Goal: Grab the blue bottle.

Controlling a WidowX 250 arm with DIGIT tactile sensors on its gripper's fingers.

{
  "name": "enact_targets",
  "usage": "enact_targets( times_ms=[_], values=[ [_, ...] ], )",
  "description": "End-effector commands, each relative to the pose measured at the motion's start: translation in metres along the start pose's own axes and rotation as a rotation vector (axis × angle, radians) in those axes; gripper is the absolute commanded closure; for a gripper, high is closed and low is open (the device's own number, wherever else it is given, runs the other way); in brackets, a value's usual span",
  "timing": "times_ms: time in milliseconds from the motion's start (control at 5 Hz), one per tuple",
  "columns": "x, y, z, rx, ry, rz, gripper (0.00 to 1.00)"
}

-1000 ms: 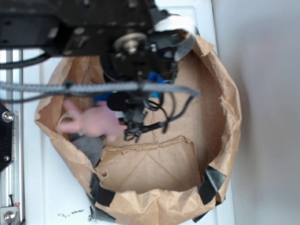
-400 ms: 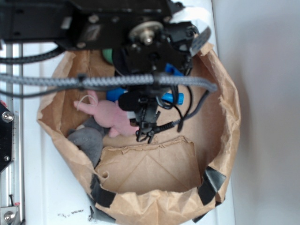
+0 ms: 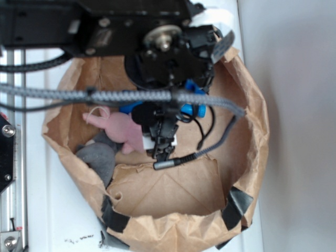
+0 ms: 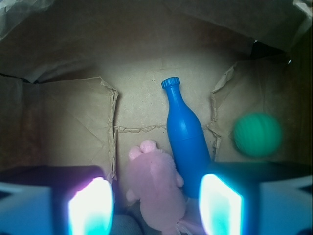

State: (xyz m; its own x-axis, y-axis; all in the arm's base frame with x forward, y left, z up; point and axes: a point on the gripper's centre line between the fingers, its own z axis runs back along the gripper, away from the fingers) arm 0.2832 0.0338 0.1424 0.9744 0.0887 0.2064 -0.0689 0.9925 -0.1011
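Gripper (image 4: pixel 154 208) w/ fingers (image 4: pixel 90 205) spread, empty, above bag floor; blue bottle (image 4: pixel 186 142) lying flat beside pink plush (image 4: pixel 156 188), long axis running fwd from near right finger, cap farthest, so off-centre rightward.

Black arm reaching downward, end effector (image 4: pixel 154 205) fingers spread apart, nothing held

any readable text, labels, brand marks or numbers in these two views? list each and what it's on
None readable.
Bright blue smooth plastic bottle: plain body and ribbed cap, no label showing.
Pink plush toy and green ball: no markings.
Brown paper bag: blank paper, black tape patches, no print.
Black robot arm: too blurred to show any lettering.
White surface: small dark specks, not legible as characters.
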Motion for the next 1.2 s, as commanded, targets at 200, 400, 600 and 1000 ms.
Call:
enact_targets(
  times_ms=[200,400,600,1000],
  values=[
    [0.012,0.007,-0.059,0.073,-0.028,-0.213,0.0],
    [0.011,0.015,-0.077,0.068,0.004,-0.225,0.0],
    [0.01,0.019,-0.101,0.094,0.033,-0.241,0.0],
    [0.012,0.024,-0.122,0.118,0.078,-0.246,0.0]
  ],
)
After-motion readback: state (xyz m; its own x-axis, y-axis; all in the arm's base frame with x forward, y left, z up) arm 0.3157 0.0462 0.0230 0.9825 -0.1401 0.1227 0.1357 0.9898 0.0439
